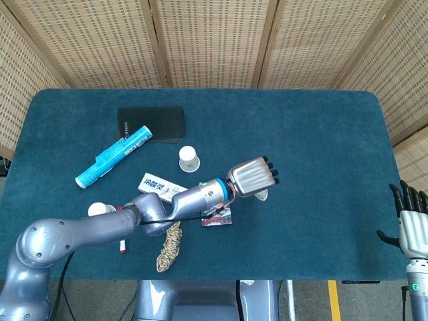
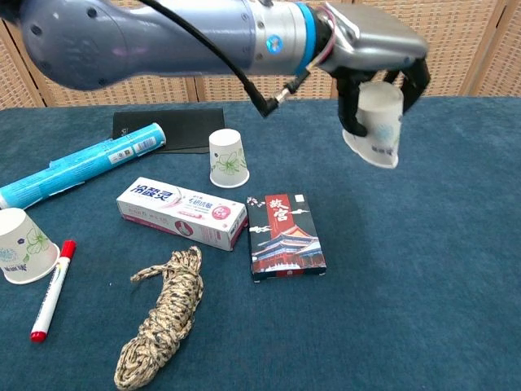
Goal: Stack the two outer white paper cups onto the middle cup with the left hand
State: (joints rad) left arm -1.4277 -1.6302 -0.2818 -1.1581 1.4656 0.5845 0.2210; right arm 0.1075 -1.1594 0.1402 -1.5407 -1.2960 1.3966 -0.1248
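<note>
My left hand [image 2: 376,50] [image 1: 253,177] grips an upside-down white paper cup [image 2: 376,124] and holds it lifted well above the table; in the head view only the cup's rim [image 1: 262,196] peeks out under the hand. The middle cup [image 2: 227,158] [image 1: 189,159] stands upside down behind the toothpaste box. A third cup [image 2: 24,245] [image 1: 98,208] stands upside down at the near left, beside a red marker. My right hand [image 1: 411,221] hangs off the table's right edge, fingers spread and holding nothing.
A toothpaste box [image 2: 181,213], a red-and-black card box [image 2: 285,235], a coiled rope [image 2: 159,317] and a red marker [image 2: 52,288] lie near the front. A blue tube [image 2: 81,164] and a black pouch [image 2: 166,130] lie further back left.
</note>
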